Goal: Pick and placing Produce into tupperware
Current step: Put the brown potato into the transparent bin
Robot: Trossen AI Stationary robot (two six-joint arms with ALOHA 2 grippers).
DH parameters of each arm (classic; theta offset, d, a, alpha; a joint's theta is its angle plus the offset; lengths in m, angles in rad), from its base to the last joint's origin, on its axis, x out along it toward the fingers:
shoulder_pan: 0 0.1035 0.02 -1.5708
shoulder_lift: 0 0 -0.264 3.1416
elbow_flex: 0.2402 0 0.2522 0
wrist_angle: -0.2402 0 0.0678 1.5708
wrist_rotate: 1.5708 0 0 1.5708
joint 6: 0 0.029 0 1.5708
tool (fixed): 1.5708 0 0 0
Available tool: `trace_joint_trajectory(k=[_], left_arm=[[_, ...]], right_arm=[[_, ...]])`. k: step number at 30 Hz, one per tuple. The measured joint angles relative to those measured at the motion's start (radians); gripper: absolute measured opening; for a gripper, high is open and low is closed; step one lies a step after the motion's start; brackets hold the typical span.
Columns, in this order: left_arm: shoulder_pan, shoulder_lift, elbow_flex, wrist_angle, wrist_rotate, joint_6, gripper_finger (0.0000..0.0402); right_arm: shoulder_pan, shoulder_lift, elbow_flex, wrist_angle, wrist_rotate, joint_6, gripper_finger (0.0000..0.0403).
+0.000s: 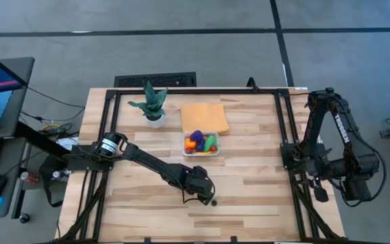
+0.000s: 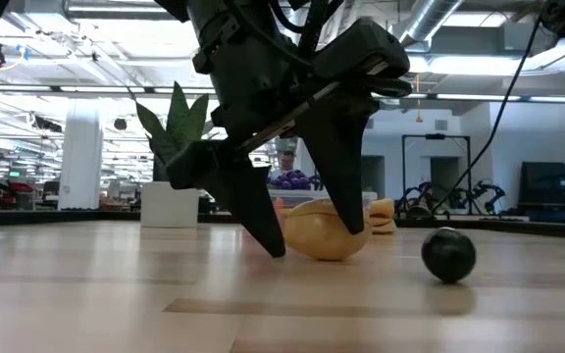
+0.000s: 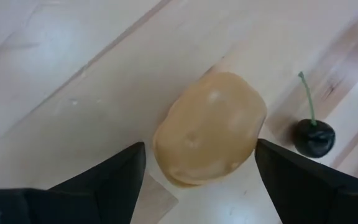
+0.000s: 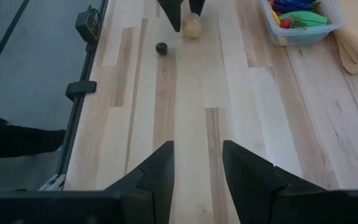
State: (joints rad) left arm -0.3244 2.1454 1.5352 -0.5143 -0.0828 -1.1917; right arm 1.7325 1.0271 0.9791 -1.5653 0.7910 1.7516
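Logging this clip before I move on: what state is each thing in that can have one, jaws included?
left gripper: jaws open, down at the table, straddling the potato.
potato: lying on the table, not yet gripped.
dark cherry: loose on the table beside the potato.
tupperware: lid off, partly filled with produce.
right gripper: jaws a little apart, holding nothing, waiting at the table's right side.

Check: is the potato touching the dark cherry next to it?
Apart. The left wrist view shows bare wood between the potato and the cherry; the low view shows the same gap.
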Motion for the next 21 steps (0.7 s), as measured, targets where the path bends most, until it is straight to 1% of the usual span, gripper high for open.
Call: trace_joint_trajectory(k=[7, 15, 21], left_arm=[[0.004, 0.002, 0.000, 0.016, -0.020, 0.032, 0.0293], [0.006, 0.002, 0.000, 0.034, -0.038, 0.126, 0.0293], [0.006, 0.002, 0.000, 0.018, -0.038, 0.134, 0.0285]], right_arm=[[0.000, 0.000, -0.002, 0.003, 0.000, 0.010, 0.0129], [0.000, 0.000, -0.002, 0.003, 0.000, 0.011, 0.0129], [0.000, 0.000, -0.002, 0.003, 0.000, 0.022, 0.0129]])
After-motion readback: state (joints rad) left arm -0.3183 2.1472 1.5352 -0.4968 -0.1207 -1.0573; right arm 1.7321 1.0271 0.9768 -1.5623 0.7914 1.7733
